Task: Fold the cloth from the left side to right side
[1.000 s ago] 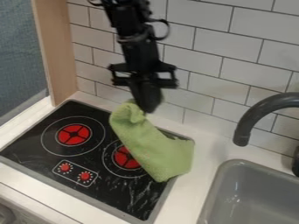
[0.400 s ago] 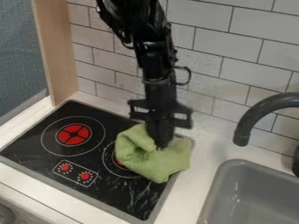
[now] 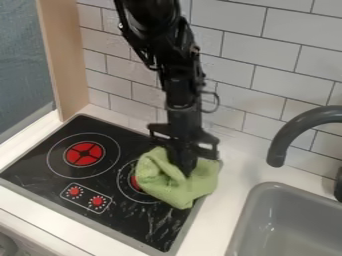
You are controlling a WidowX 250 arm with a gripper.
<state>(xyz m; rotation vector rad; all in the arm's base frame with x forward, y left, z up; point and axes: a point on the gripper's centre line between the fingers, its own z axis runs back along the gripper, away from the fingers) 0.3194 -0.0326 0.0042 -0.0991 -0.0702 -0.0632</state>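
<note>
Item: one green cloth (image 3: 175, 191), rumpled, lies beneath and against one black gripper (image 3: 185, 170), opening wide or narrow: cannot tell.

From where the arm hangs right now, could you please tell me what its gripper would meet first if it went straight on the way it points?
Pointing down, the gripper would most likely meet the green cloth first, though its exact depth is unclear.

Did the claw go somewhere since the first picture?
Yes. The claw moved down and a bit right in the view, from above the back edge of the stove to beside its right burner.
</note>
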